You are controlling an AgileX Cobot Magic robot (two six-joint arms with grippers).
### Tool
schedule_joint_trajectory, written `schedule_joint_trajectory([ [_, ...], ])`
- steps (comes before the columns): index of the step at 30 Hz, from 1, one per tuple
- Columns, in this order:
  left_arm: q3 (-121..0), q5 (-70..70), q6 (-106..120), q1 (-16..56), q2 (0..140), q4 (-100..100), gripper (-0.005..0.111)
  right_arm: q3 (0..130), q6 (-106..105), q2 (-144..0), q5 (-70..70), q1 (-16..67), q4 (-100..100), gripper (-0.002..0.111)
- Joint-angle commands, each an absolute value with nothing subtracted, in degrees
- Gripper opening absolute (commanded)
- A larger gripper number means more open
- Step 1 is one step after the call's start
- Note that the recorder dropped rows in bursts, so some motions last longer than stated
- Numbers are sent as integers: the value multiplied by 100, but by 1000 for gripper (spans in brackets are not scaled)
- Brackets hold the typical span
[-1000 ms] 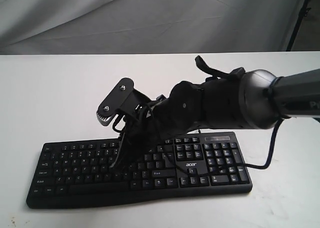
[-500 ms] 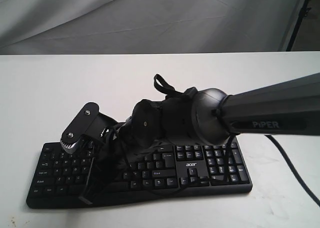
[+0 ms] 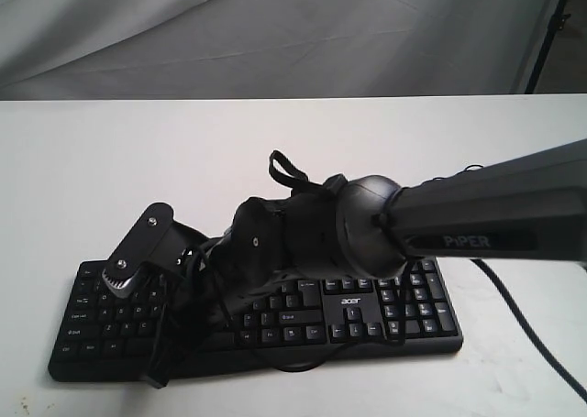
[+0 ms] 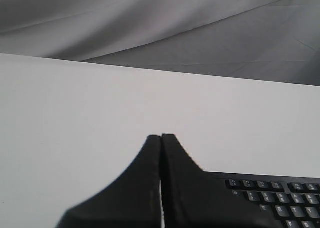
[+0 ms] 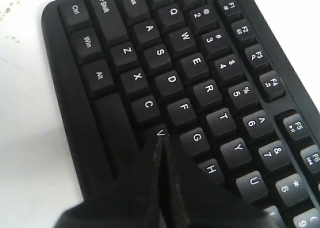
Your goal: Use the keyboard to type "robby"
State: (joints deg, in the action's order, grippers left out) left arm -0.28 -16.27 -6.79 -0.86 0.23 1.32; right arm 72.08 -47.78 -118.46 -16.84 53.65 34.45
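Note:
The black keyboard (image 3: 367, 307) lies across the near part of the white table, with its number pad on the right. My right arm reaches over it from the right. The right gripper (image 3: 158, 378) is shut and empty, and points down over the keyboard's left letter keys. In the right wrist view the keyboard (image 5: 200, 67) fills the frame, and the right gripper (image 5: 161, 139) has its joined tips at the edge of the V key (image 5: 159, 132), beside C and G. Whether they touch a key I cannot tell. The left gripper (image 4: 161, 136) is shut and empty above bare table, with a corner of the keyboard (image 4: 272, 193) beside it.
The thin black cable (image 3: 537, 339) hangs from my right arm over the keyboard and the white table (image 3: 83, 179). A grey cloth backdrop (image 3: 275, 32) hangs behind the table. The left arm does not show in the exterior view.
My right arm has swung left and down across the keyboard, carrying the shut gripper from the middle keys to the left letter keys.

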Motion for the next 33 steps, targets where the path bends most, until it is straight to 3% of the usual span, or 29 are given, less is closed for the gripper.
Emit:
schedule_joint_trajectory([
  [1,0,-1613,-689,-66,0,78,0,7242,-4799,-11888,-1591,5379,3478,0],
  [33,0,-1613,-689,-66,0,78,0,7252,-4792,-11792,-1477,5368,3361,0],
])
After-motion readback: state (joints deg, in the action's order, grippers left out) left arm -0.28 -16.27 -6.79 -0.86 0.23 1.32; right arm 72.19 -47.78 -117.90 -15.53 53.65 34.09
